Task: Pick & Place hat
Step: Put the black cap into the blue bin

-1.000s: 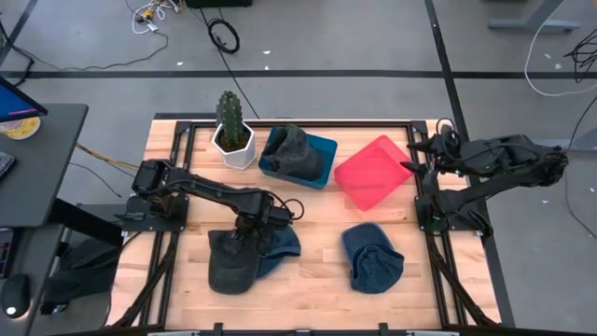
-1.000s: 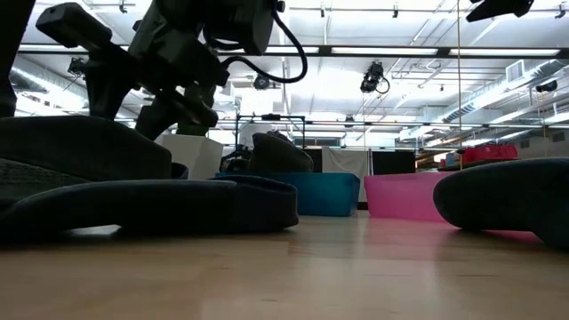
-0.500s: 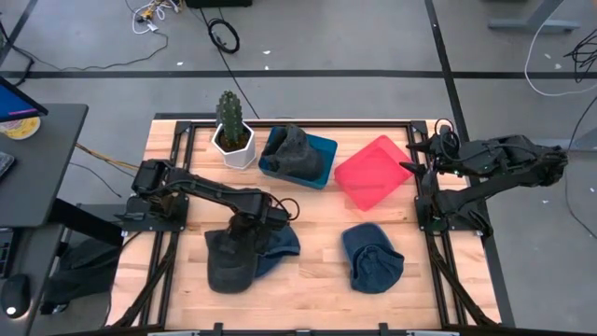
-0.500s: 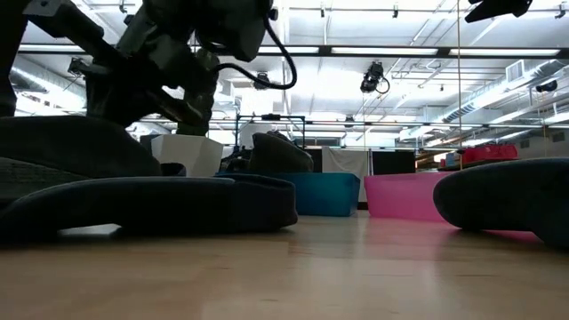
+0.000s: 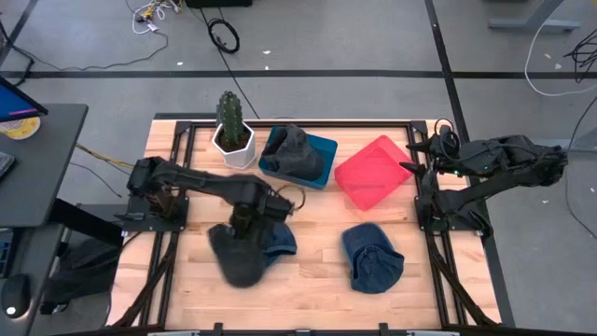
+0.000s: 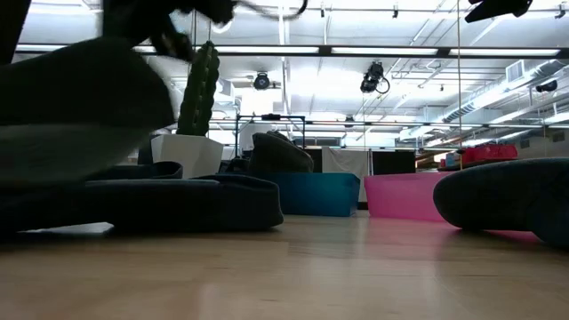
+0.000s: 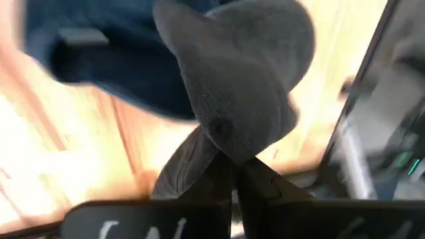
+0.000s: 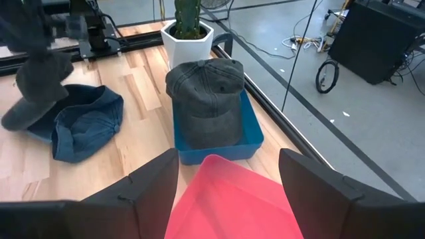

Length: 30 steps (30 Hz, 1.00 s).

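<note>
A dark grey cap (image 5: 239,259) hangs from my left gripper (image 5: 246,222), which is shut on it above the table's near left part. The cap (image 8: 34,87) dangles over a blue denim hat (image 5: 278,239) that lies flat on the wood. A second blue hat (image 5: 373,258) rests near the front right. Another grey cap (image 5: 293,149) sits in the blue bin (image 5: 322,159). My right gripper (image 8: 229,189) waits open at the table's far right edge, above the pink bin (image 5: 373,172). My left gripper pinches a fold of the grey cap's fabric (image 7: 229,154) between its two fingers, close to the crown's top button (image 7: 221,127). The fingers come from above, pointing down. The cap hangs below them, lifted clear of the blue hat and the table.
A cactus in a white pot (image 5: 231,133) stands at the far left, beside the blue bin. The pink bin stands without anything in it. Bare wood shows between the two blue hats (image 5: 322,257) and along the front edge.
My left gripper has shut on the grey cap and gone up with it. The cap, which lay flat on the blue hat, now hangs lifted clear below the fingers. The blue hat has stayed on the table.
</note>
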Tool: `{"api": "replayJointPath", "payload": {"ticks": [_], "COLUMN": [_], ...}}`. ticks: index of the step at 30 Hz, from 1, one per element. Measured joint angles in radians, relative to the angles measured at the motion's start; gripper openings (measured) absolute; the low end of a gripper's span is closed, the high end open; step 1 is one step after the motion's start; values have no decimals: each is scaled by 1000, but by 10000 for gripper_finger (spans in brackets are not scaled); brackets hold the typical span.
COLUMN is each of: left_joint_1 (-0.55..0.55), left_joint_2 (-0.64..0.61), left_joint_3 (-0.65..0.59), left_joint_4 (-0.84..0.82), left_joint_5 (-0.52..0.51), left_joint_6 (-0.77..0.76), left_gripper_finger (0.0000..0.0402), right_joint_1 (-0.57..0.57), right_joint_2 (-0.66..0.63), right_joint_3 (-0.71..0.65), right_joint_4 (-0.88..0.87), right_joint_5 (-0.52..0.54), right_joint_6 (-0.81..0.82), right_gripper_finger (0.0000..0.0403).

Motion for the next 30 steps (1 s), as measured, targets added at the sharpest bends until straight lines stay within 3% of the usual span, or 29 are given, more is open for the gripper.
{"api": "replayJointPath", "payload": {"ticks": [7, 15, 21, 25, 30], "left_joint_1": [52, 51, 56, 56, 55], "left_joint_2": [-5, -7, -75, -77, -76], "left_joint_3": [315, 692, 664, 663, 662], "left_joint_4": [7, 146, 549, 708, 797], "left_joint_5": [-1, -37, -167, -198, -204], "left_joint_6": [-321, -515, -454, -382, -311], "left_gripper_finger": [4, 4, 4, 4, 4], "right_joint_1": [0, 0, 0, 0, 0], "right_joint_2": [0, 0, 4, 5, 11], "right_joint_3": [0, 0, 0, 0, 0], "right_joint_4": [0, 0, 33, 134, 282], "right_joint_5": [0, 0, -45, -126, -261], "right_joint_6": [-13, -42, -101, -119, -29], "right_gripper_finger": [262, 262, 262, 262, 262]}}
